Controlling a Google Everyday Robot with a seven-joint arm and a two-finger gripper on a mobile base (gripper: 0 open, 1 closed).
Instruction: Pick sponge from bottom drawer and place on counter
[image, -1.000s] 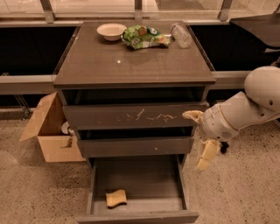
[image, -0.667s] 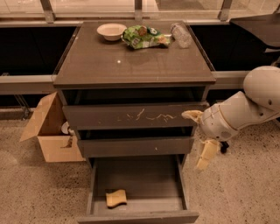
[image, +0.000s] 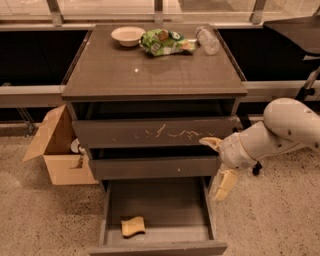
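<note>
The pale yellow-tan sponge (image: 132, 226) lies flat on the floor of the bottom drawer (image: 160, 204), near its front left corner. That drawer is pulled out, while the two drawers above it are pushed in. The glossy grey-brown counter (image: 150, 67) tops the cabinet. My gripper (image: 218, 164) hangs to the right of the cabinet, level with the middle drawer, above the open drawer's right wall. It is open, with one finger (image: 210, 143) up by the scratched drawer and the other finger (image: 225, 184) pointing down. Nothing is held between them.
At the back of the counter sit a white bowl (image: 128, 35), a green snack bag (image: 162, 42) and a clear plastic bottle (image: 207, 39). An open cardboard box (image: 57, 150) stands on the speckled floor left of the cabinet. Dark benches run behind on both sides.
My gripper has shifted slightly left and down, closer to the cabinet's right side. The sponge and drawers have not moved.
</note>
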